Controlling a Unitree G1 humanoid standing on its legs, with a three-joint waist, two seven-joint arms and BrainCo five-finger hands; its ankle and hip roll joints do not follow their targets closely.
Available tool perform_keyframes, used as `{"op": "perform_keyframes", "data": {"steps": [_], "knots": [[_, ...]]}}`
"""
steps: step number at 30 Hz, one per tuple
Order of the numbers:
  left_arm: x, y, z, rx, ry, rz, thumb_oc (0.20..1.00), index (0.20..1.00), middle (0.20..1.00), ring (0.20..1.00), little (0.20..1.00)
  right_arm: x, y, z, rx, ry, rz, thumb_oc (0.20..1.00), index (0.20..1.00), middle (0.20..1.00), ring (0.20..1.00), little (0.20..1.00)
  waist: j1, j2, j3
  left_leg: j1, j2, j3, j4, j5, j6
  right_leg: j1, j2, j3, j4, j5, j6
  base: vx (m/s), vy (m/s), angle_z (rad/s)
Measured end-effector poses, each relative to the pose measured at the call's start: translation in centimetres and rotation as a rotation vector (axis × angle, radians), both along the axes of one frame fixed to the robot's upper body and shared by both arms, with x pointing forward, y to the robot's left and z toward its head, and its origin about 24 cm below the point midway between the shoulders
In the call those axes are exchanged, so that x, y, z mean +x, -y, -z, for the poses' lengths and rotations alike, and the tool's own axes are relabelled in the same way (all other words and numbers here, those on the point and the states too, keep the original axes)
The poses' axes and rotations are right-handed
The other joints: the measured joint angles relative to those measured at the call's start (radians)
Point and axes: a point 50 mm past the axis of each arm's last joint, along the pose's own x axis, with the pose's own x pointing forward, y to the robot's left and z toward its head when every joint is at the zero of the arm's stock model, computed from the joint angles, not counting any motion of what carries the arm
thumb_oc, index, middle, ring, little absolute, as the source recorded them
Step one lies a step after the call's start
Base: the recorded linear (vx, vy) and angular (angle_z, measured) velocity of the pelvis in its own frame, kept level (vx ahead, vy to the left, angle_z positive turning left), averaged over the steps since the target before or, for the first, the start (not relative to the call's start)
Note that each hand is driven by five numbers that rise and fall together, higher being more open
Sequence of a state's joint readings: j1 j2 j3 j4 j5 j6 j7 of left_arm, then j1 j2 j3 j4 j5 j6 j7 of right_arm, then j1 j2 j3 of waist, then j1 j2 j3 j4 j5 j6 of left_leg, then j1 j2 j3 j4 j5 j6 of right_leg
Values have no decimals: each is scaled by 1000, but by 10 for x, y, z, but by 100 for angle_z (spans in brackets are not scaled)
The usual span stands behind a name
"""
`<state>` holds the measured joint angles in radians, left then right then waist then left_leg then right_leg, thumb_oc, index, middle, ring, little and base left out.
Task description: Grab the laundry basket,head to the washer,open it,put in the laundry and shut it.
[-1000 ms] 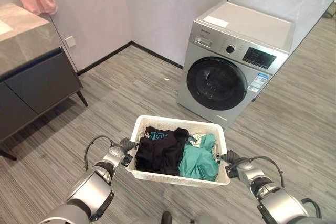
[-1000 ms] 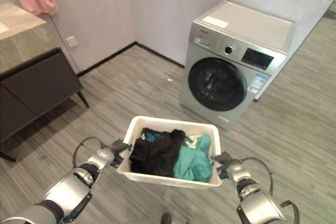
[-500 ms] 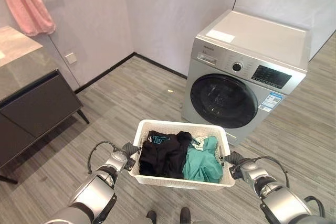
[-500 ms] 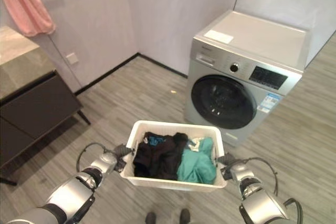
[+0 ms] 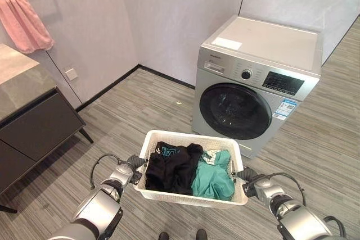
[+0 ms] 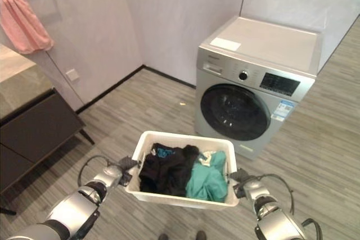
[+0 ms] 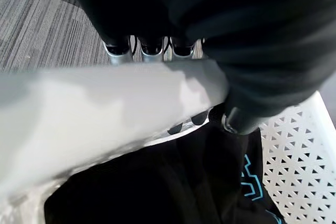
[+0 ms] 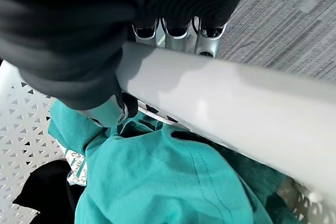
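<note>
Laundry basket (image 5: 151, 139) held between the left robot hand (image 5: 136, 163) and right robot hand (image 5: 246, 175), one at each side rim, clothes (image 5: 188, 168) inside. Washer (image 5: 256, 82) stands beyond it against the wall; cabinet (image 5: 34, 125) far left, towel (image 5: 22, 22) hanging above.

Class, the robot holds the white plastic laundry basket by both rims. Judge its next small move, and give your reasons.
Probably step closer to the silver front-loading washer: both hands, left hand and right hand, grip the white plastic laundry basket, floor lies between, and the round dark door is shut.
</note>
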<state>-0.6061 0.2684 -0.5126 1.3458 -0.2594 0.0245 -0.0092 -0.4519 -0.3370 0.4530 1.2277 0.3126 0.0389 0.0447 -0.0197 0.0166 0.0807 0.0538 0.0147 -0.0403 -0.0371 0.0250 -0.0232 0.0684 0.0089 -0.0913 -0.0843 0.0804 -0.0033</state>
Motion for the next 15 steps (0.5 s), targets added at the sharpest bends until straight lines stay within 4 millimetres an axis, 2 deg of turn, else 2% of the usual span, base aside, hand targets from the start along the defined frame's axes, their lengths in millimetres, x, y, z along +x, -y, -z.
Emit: {"op": "perform_keyframes", "data": {"steps": [7,8,11,15], "knots": [[-4,2,4,-4,9,-6,200,200,200,200,200,0,1,0,-10,6,19,200,200,200,200,200,1,3,1,-2,7,-4,-1,2,-4,0,8,-2,0,-5,-8,-18,-12,0],[-14,7,12,-37,-12,-40,200,200,200,200,200,-6,4,4,-11,-5,52,200,200,200,200,200,0,33,-9,3,13,-5,-4,8,-12,3,13,-3,0,-1,-16,13,33,0],[-19,19,19,-116,-50,-90,200,200,200,200,200,-18,14,11,53,-58,224,200,200,200,200,200,8,41,-15,32,9,-26,-29,10,-12,22,10,-3,0,-3,-14,38,49,5],[-33,31,32,-131,-123,-94,200,200,200,200,200,-35,24,20,40,-132,287,200,200,200,200,200,6,55,-31,51,7,-28,-44,5,-2,34,9,0,-1,-14,-8,46,35,1]]}}
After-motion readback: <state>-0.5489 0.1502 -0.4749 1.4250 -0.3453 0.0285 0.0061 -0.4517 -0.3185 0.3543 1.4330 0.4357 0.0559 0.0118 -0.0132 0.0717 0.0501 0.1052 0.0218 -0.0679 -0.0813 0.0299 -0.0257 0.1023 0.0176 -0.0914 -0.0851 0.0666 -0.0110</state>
